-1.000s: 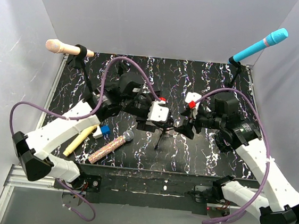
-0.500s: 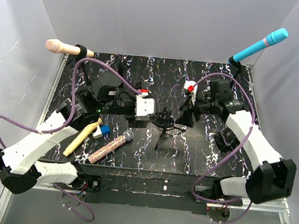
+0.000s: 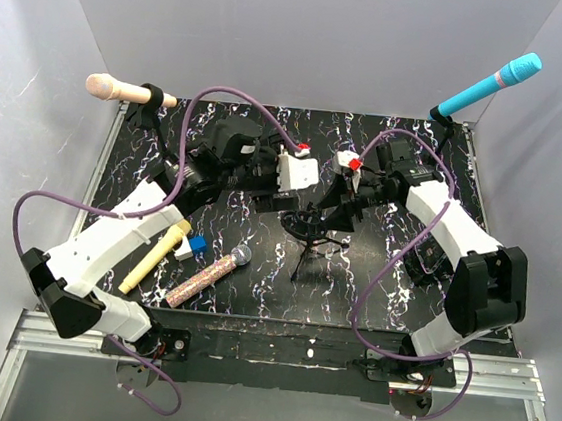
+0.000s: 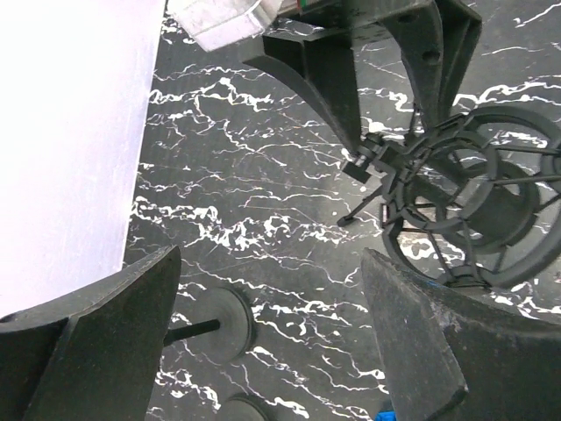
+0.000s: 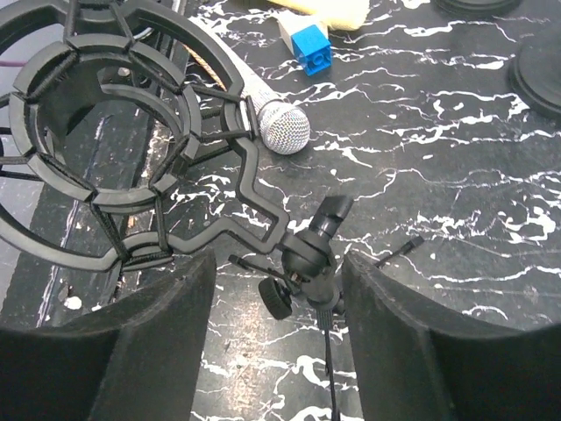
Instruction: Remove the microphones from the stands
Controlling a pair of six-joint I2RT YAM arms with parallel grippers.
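Progress looks close to complete, if the central stand is the one meant: the shock-mount stand (image 3: 309, 226) stands on its tripod in the middle of the tabletop (image 3: 394, 283), and both wrist views show its ring cradle with nothing inside. The glitter microphone (image 3: 209, 277) lies flat on the tabletop, near the front and to the left of the stand, apart from it, with a yellow microphone (image 3: 152, 262) and a blue block (image 3: 197, 246) just beyond. The left gripper (image 3: 278, 202) and right gripper (image 3: 340, 210) flank the cradle from either side, each with jaws spread and holding nothing. What is left, by my reading, is to finish with the stand, as the right gripper is closing on its joint just under the cradle, and then to draw the arms back. A beige microphone (image 3: 121, 90) and a cyan microphone (image 3: 490, 84) sit clipped in holders at the back corners, so if either is the target, nothing is done there yet.
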